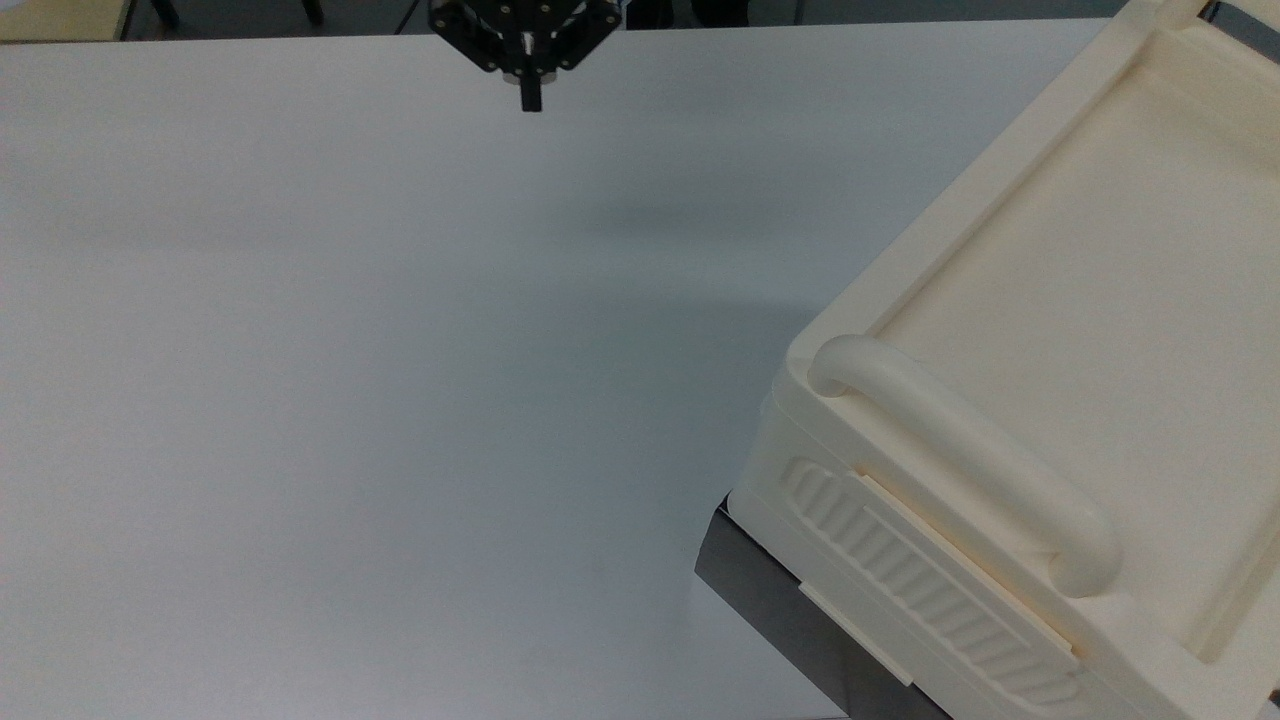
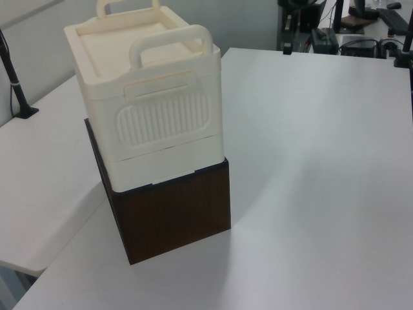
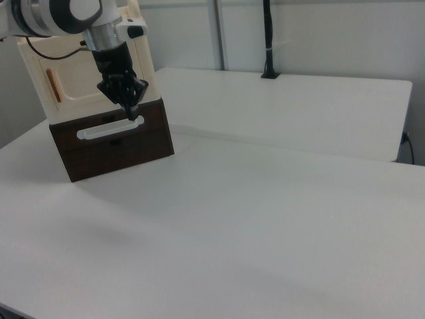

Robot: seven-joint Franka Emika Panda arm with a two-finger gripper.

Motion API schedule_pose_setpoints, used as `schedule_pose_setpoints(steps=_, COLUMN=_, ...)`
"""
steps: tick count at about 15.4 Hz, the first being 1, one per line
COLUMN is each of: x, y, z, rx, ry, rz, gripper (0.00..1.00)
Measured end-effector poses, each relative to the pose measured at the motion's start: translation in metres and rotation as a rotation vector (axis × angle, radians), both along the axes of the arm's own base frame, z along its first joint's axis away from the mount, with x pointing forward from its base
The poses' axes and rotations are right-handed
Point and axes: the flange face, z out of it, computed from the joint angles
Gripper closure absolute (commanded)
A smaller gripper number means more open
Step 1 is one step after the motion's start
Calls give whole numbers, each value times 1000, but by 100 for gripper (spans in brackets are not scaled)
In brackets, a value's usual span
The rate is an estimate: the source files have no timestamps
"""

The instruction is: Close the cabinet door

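Gripper is seen at 12 o'clock of the top view, pointed down with fingers pressed together; arm is bent above it.

The cabinet runs off the top view's right and bottom edges. In the right view the arm hides part of the door.

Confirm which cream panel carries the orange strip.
The door with the recessed inset: the strip runs along one short edge in the right view. The ribbed panel has none.
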Motion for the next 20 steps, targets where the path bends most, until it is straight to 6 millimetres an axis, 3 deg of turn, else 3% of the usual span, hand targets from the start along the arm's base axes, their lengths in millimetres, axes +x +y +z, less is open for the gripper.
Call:
schedule_pose_setpoints(steps=2, x=-9, y=-16, z=-1, rx=-22, ry=21, rz=-23, gripper=99)
schedule_pose_setpoints(steps=3, x=-11, y=-20, z=-3, rx=-36, ry=29, rz=-28, gripper=89)
schedule_pose_setpoints(steps=6, x=-14, y=-28, z=-7, rx=-51, ry=43, rz=-43, gripper=46)
schedule_pose_setpoints(steps=8, x=-14, y=-31, z=-8, rx=-51, ry=44, rz=-72, gripper=31)
schedule_pose_setpoints(steps=9, x=-14, y=-32, z=-8, rx=-50, ry=44, rz=-83, gripper=15)
schedule_pose_setpoints(steps=11, x=-14, y=-34, z=-8, rx=-50, ry=45, rz=-88, gripper=0)
schedule_pose_setpoints(steps=20, x=-14, y=-48, z=-7, rx=-50, ry=44, rz=-99, gripper=0)
